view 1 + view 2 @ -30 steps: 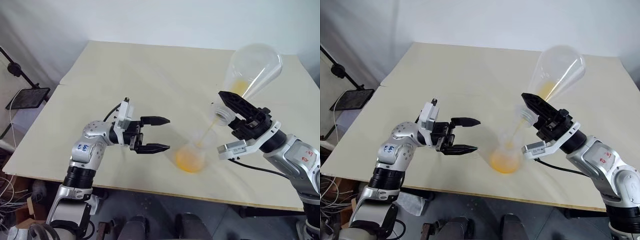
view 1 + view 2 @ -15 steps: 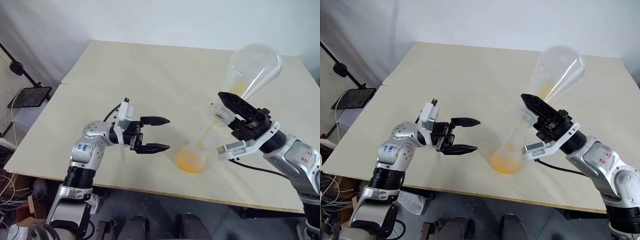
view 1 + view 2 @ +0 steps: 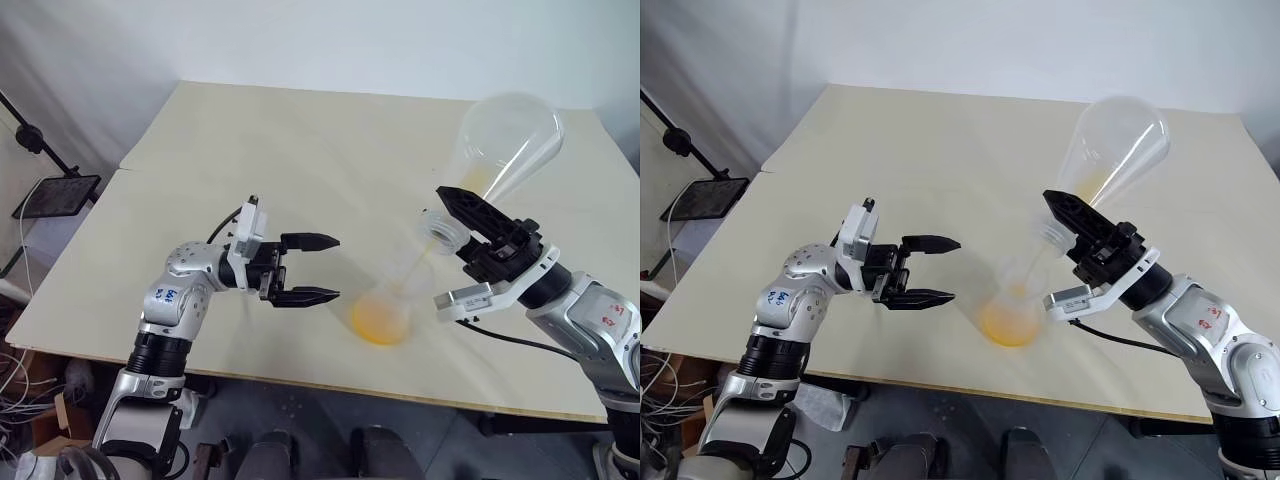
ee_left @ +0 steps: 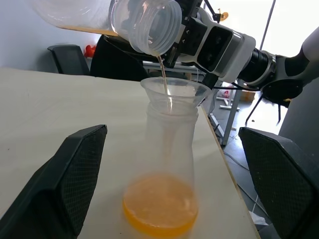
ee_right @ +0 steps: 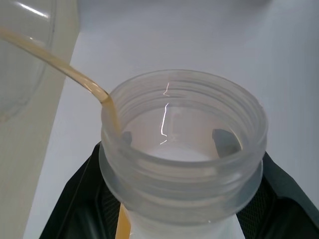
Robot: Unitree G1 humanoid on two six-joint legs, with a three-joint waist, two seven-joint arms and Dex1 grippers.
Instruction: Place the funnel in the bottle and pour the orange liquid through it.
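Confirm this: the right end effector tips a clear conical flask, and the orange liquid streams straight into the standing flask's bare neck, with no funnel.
Wrong on the funnel. The left wrist view shows a small clear plastic funnel seated in the standing clear conical flask; the orange liquid streams into it. The rest holds.

A robotics lab or test room is suggested: a plain cream table is set before a bare white wall, a black stand and loose cables are seen beside it, and black chairs behind.

The second flask is cut off by the frame edge in the left wrist view.
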